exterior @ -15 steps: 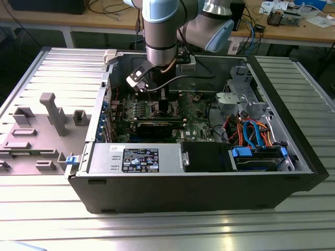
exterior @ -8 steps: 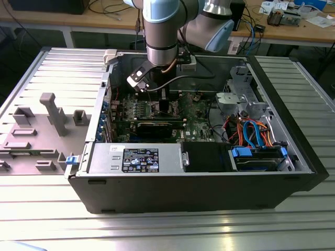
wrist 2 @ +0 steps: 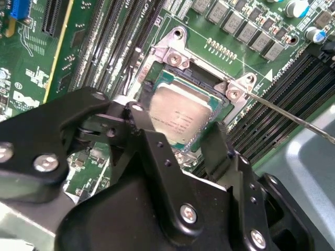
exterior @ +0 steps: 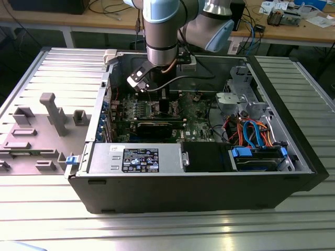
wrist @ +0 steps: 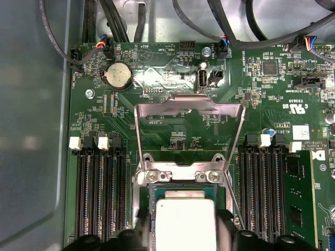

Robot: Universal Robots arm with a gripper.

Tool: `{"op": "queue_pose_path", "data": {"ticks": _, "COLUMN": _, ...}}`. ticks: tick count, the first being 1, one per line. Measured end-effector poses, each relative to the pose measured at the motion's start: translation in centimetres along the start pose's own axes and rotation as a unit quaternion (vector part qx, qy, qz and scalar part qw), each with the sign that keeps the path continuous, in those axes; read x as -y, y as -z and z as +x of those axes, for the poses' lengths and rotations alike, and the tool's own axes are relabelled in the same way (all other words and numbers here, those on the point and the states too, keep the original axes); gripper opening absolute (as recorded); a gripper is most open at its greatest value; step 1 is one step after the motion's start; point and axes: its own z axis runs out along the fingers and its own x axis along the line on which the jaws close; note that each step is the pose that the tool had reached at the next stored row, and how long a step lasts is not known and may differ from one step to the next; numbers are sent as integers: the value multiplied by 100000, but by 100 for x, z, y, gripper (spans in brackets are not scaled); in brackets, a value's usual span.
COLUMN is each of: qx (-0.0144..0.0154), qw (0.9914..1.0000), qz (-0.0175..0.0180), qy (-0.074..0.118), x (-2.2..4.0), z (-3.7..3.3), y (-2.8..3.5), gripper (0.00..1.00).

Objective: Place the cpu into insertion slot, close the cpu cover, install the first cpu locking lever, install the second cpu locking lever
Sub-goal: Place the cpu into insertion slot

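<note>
Nearest the wrist, the gripper [wrist 2: 177, 125] is clenched on the cpu [wrist 2: 180, 112]: its two black fingers [wrist 2: 157, 149] bear on opposite edges of the chip, one on each side, with no gap to be seen in either wrist view. The cpu lies flat, grey metal face up, inside the insertion slot [wrist 2: 201, 79], and it looks level with the slot's rim, so I judge it seated or very nearly so, though held. Just past the chip, on the side of the slot away from the gripper's body, a bright hinge bracket [wrist: 183, 175] with two screws runs crosswise, parallel to the line from one finger to the other. From that hinge the cpu cover [wrist: 178, 107] stands open and leans away from the gripper, the green board showing through its window. The cover is therefore straight ahead of the held cpu, and its hinge line is square to the direction in which it would fold down over the chip. A thin wire locking lever [wrist 2: 293, 116] springs off one corner of the slot and angles out over the memory slots [wrist: 99, 193], unlatched. Beyond the cover are a coin cell battery [wrist: 119, 75] and dark cables [wrist: 251, 21] along the motherboard's edge. In the exterior view the arm [exterior: 163, 31] reaches down into the open computer case [exterior: 293, 151], over the motherboard [exterior: 199, 123], toward the exterior view's left of the case.
</note>
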Motion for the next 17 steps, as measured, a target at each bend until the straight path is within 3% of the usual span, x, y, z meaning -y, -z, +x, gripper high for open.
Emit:
{"op": "queue_pose_path", "data": {"ticks": 1, "qx": 10, "qw": 100000, "qz": 10, "qy": 2, "x": 0, "z": 0, "y": 1, "gripper": 68}}
{"op": "queue_pose_path", "data": {"ticks": 10, "qx": -308, "qw": 100000, "qz": 11, "qy": -22, "x": 0, "z": 19, "y": -16, "gripper": 68}}
{"op": "queue_pose_path", "data": {"ticks": 17, "qx": -331, "qw": 99999, "qz": 14, "qy": -24, "x": 1, "z": 32, "y": -19, "gripper": 68}}
